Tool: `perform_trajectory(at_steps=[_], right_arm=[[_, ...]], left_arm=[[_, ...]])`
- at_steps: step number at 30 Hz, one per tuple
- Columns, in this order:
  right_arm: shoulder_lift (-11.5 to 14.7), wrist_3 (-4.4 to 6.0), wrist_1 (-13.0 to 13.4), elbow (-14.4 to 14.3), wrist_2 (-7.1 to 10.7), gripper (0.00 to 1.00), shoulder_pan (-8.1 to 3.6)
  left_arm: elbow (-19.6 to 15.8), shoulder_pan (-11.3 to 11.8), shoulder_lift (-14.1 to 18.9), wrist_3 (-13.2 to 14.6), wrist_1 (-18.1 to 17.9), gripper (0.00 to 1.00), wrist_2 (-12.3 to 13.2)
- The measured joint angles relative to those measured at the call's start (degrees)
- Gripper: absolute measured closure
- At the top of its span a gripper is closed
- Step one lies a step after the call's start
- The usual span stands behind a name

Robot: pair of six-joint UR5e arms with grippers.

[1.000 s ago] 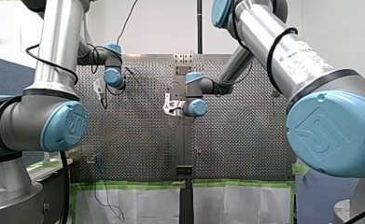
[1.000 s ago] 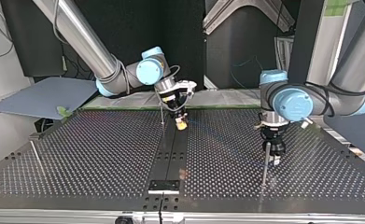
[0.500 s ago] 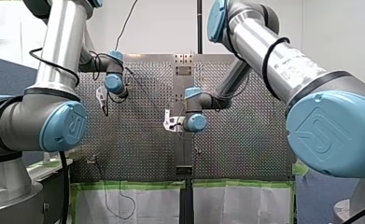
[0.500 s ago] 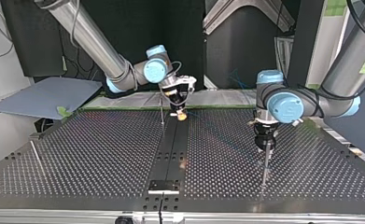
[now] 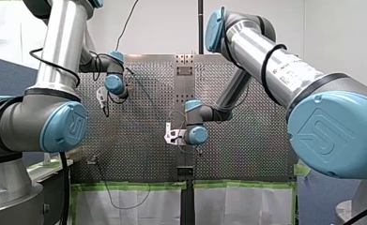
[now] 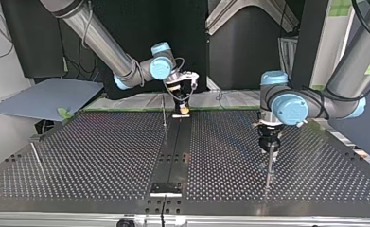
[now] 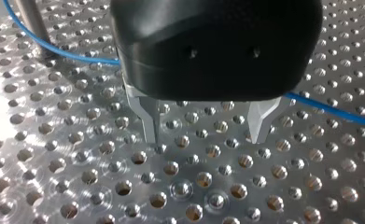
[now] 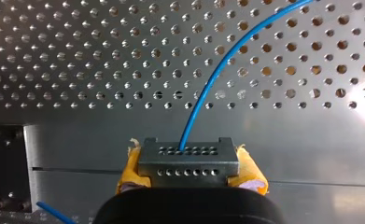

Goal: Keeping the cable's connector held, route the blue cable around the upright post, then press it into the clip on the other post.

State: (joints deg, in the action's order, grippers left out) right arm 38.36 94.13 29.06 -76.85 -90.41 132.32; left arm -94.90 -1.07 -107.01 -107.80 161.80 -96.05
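3 upright posts are seen on the bench (image 6: 78,156) in the top view: a middle post (image 6: 164,113) just beside the right hand (image 6: 181,109), a second post (image 6: 269,168) by the left hand (image 6: 269,147), a third post (image 6: 37,160) well apart at the view's left. the blue cable (image 8: 217,74) is shown plainly only in the wrist views: it leaves the dark, many-holed connector (image 8: 188,161) clamped between the right hand's yellow pads (image 8: 252,175) and is laid past the second post, behind the left hand's metal fingers (image 7: 148,116), spread apart with nothing held.

Silver arms (image 5: 61,42), light-blue joint caps (image 5: 64,127)
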Motion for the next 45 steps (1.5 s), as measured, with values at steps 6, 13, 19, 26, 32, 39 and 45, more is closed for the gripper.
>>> perform_trajectory(at_steps=[6,13,19,26,32,39,45], right_arm=[[-0.28,0.74,2.75,-2.03,-0.28,1.0,-0.04],[-3.1,0.99,5.26,-2.87,-0.8,1.0,0.06],[-6.57,0.99,6.74,-2.99,-2.3,1.0,0.21],[-8.97,0.99,7.9,-3.04,-2.87,1.0,0.3],[-12.18,1.14,9.98,-3.03,-3.77,1.0,0.21],[-15.88,2.2,12.42,-3.27,-4.11,1.0,-0.69],[-18.67,4.48,15.81,-4.94,-4.74,1.0,-1.56]], left_arm=[[0.0,0.19,0.02,-0.07,0.07,0.0,-0.54],[0.0,0.24,-0.03,-0.47,0.11,0.0,-1.1],[0.0,0.25,-0.05,-0.76,0.11,0.0,-1.15],[0.0,0.21,-0.05,-1.08,0.11,0.0,-1.11],[0.0,0.18,-0.06,-1.48,0.08,0.0,-1.1],[0.0,0.19,-0.03,-2.27,0.1,0.0,-0.81],[0.0,0.24,-0.04,-2.32,0.07,0.0,-0.93]])
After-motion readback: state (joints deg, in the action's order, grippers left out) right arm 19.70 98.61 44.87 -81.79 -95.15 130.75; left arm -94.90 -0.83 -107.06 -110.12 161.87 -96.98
